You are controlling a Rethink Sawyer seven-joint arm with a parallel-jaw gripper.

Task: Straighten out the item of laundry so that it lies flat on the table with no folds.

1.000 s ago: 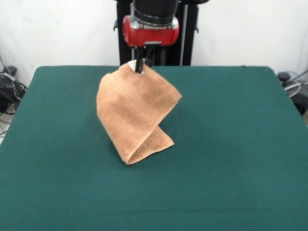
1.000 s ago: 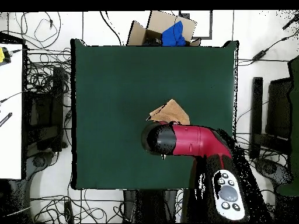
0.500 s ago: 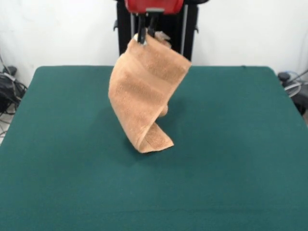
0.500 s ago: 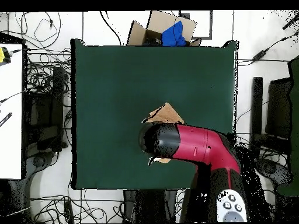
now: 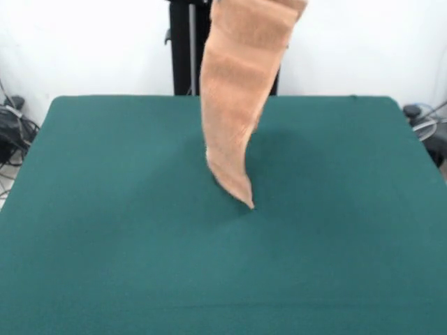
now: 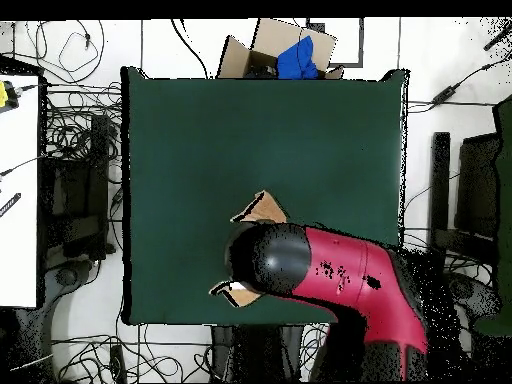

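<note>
The peach towel [image 5: 237, 91] hangs bunched above the green tabletop [image 5: 105, 244], unspread; the claw is closed on it.

towel [image 5: 237, 98] top: cut off | claw: under arm [image 6: 330, 275]

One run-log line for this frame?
towel: hanging lengthwise, top out of frame | low corner at or near table | arm over it | not flat

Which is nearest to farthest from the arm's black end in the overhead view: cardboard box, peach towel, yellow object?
1. Peach towel, peeking from under the arm's black end.
2. Cardboard box, past the table's top edge.
3. Yellow object, on the white surface far left.
</note>
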